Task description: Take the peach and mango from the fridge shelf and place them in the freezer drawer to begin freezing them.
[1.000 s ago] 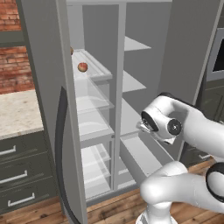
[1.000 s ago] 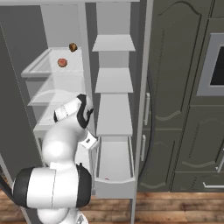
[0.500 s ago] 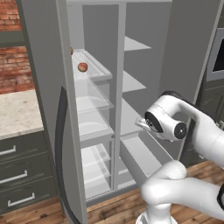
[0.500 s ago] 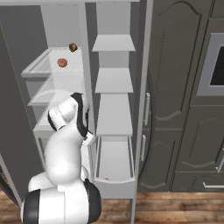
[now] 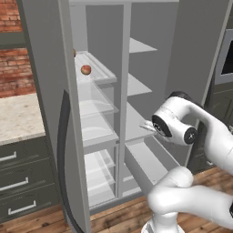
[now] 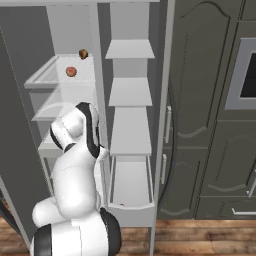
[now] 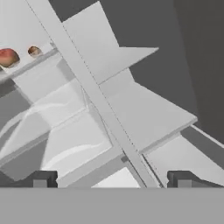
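The reddish peach (image 5: 85, 69) (image 6: 71, 71) (image 7: 8, 57) lies on the translucent fridge shelf (image 5: 103, 73) (image 6: 39, 78), high in the fridge's left column. Behind it sits the darker mango (image 6: 83, 53) (image 7: 34, 51), half hidden by the door edge in the left base view (image 5: 74, 53). The light-grey freezer drawer (image 5: 146, 160) (image 6: 131, 215) stands pulled out at the bottom of the right column. My gripper (image 7: 111, 180) (image 5: 146, 127) is open and holds nothing. It hovers in front of the fridge at mid height, well below the fruit and above the drawer.
The open fridge door (image 5: 45, 113) with its dark handle (image 5: 63, 159) stands at the left. Solid grey shelves (image 6: 129, 92) fill the right column. A stone counter over dark drawers (image 5: 16, 182) is at the left, and dark cabinets (image 6: 210, 125) are at the right.
The arm has straightened and swung, carrying the hand up a little toward the fridge. The fruit and the drawer have not moved.
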### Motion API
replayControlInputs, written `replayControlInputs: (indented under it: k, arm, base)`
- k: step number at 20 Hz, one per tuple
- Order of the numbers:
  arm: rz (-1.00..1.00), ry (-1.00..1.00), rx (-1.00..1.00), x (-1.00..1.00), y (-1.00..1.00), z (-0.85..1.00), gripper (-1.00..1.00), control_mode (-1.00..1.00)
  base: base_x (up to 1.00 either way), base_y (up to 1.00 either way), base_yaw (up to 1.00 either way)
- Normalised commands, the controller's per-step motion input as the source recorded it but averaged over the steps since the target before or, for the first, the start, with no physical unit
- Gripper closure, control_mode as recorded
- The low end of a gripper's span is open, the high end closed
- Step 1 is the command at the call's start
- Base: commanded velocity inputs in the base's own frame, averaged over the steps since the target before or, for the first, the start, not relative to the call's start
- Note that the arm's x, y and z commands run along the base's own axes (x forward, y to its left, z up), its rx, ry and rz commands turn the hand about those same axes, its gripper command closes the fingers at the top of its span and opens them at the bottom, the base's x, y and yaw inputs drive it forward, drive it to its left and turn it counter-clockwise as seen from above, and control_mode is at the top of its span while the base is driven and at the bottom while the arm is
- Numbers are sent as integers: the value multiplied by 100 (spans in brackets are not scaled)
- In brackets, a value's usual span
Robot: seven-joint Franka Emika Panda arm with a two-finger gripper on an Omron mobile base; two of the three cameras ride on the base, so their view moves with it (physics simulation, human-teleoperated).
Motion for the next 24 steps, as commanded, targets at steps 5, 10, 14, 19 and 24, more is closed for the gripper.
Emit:
replayControlInputs:
  k: [5,10,14,19,24]
  arm:
    - [2,0,-58,-21,-21,31,-100,-100]
    - [4,8,-48,-2,-56,64,-100,-100]
    - [7,12,-49,0,-61,33,-100,-100]
    - [4,17,-63,-4,-14,0,-100,-100]
    - [3,12,-79,-16,-7,10,-100,-100]
  base:
    - [0,0,0]
    - [0,0,0]
    - [0,0,0]
    - [0,0,0]
    - [0,0,0]
